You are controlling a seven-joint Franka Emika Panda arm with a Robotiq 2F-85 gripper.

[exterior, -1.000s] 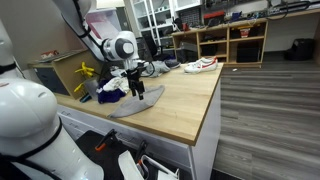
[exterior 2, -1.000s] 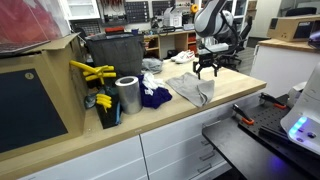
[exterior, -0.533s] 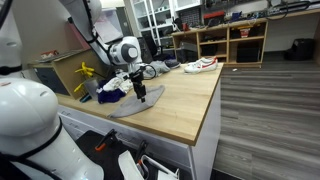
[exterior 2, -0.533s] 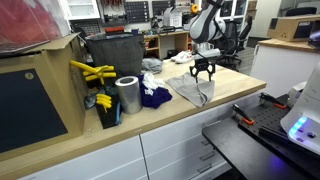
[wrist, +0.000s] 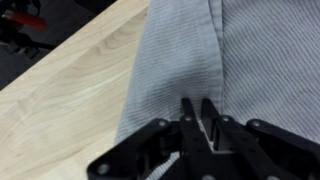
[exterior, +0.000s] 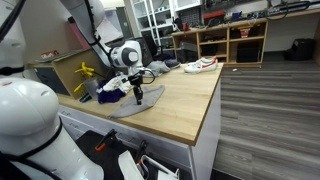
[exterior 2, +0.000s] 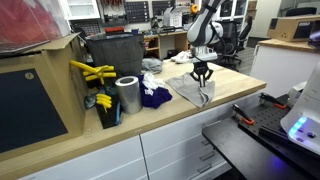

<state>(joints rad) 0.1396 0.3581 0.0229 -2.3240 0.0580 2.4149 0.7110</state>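
Where I have the arm: low over the grey cloth (exterior 2: pixel 192 92) on the worktop (exterior 2: pixel 150 128).
Jaws: almost closed, fingertips (wrist: pixel 188 112) beside the cloth's fold, nothing pinched between them.
Grey cloth: spread flat; in the wrist view its fold runs toward 12 o'clock, with bare wood at 9 o'clock.
Neighbours: blue rag (exterior 2: pixel 155 97) and metal can (exterior 2: pixel 127 95), at 9 o'clock of the cloth.
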